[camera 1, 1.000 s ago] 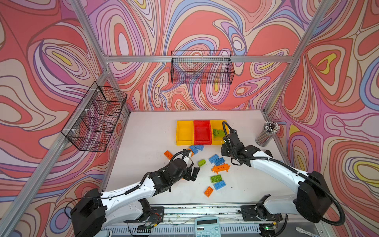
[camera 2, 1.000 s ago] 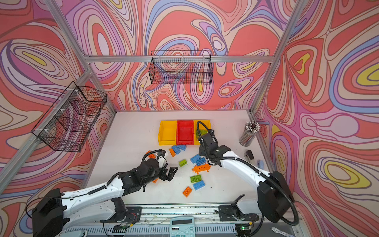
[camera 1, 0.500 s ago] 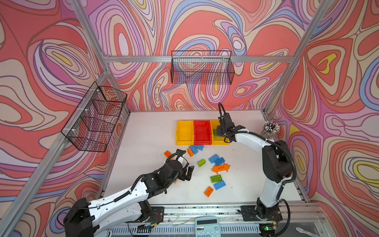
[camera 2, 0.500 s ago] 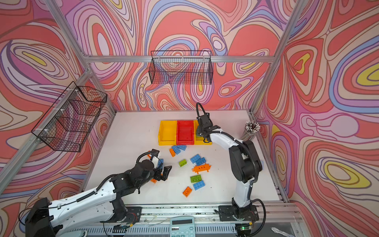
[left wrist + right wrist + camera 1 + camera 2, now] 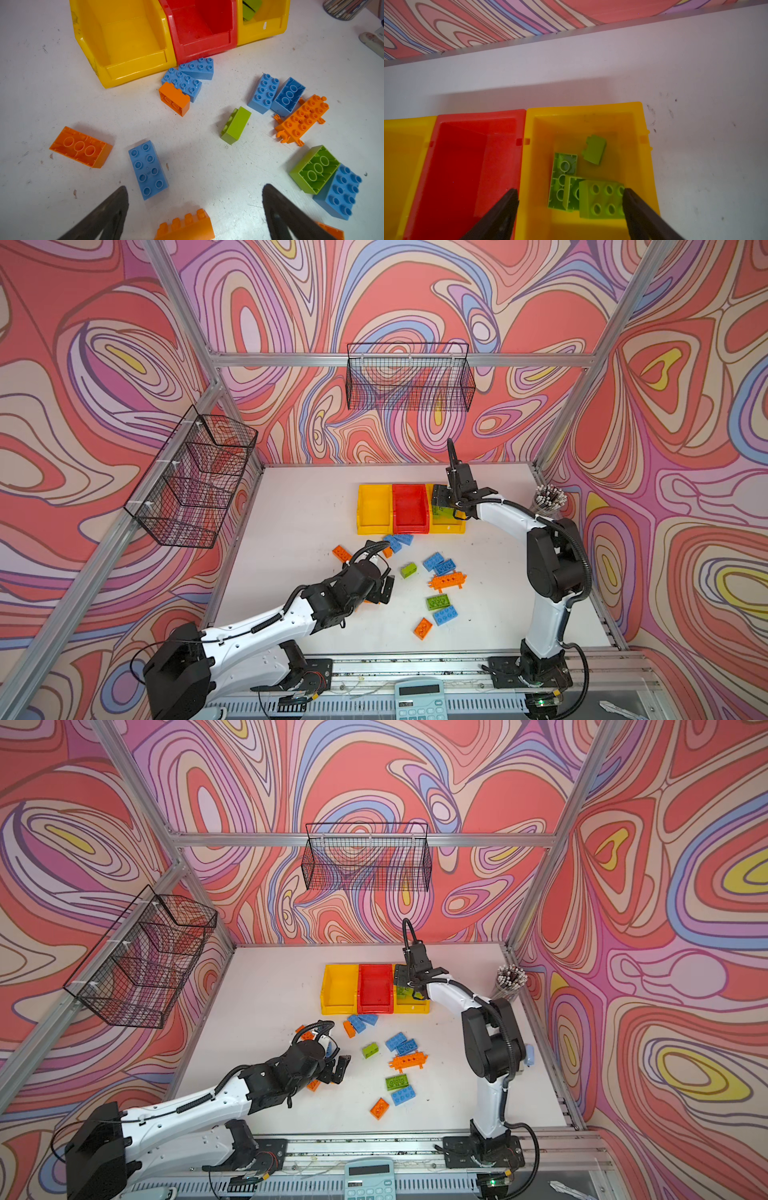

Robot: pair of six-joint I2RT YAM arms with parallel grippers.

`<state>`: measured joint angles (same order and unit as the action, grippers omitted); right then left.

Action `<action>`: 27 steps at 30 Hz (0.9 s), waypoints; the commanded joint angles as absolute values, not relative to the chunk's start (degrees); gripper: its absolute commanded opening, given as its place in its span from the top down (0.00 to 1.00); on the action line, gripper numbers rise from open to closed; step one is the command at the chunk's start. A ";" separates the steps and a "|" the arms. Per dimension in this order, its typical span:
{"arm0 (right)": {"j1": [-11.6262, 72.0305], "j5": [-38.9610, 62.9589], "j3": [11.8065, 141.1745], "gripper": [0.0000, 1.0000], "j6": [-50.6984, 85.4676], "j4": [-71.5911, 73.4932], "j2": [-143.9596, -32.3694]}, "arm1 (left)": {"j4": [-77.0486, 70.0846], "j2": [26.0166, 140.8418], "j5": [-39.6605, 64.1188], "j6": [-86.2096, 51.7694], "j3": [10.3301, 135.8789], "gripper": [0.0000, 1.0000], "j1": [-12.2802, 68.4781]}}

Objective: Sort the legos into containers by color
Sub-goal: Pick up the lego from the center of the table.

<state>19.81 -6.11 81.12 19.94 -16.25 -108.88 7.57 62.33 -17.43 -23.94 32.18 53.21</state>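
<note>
A: What colours are the bins (image 5: 374, 529)?
B: Yellow, red, yellow, in a row.
A: Between the black jaws of the right gripper (image 5: 569, 190)?
B: Lime green bricks (image 5: 600, 199), lying in a yellow bin (image 5: 583, 108).
A: And at the left gripper (image 5: 195, 186)?
B: Black jaws again. An orange brick (image 5: 185, 226) sits between them and a light blue brick (image 5: 147, 169) just ahead of one jaw, all on a white table (image 5: 218, 170).
A: The walls (image 5: 415, 294)?
B: Swirls of red, pink, lilac and blue, with yellow spots.

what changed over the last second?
The right gripper moved from in front of the bins to over the end yellow bin and opened; a green brick now sits in it between the jaws. The left gripper stayed open, about where it was; loose bricks unmoved.
</note>
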 commanded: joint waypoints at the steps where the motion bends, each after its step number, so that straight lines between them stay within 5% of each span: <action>1: 19.86 -2.68 76.78 0.11 19.61 -15.96 -101.34 | 5.65 65.48 -17.19 -20.66 34.98 0.00 53.17; 19: 19.86 2.38 45.34 0.02 24.42 -23.31 -62.98 | 2.30 87.94 -10.65 -10.59 46.32 0.00 53.09; 27: 19.86 2.74 41.67 0.02 25.58 -25.56 -56.74 | 0.74 95.00 -6.99 -10.09 49.82 0.02 51.95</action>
<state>19.84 2.24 42.81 24.60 -23.92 -57.98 1.76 93.23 -8.78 -11.11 48.40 52.95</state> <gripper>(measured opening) 0.982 0.988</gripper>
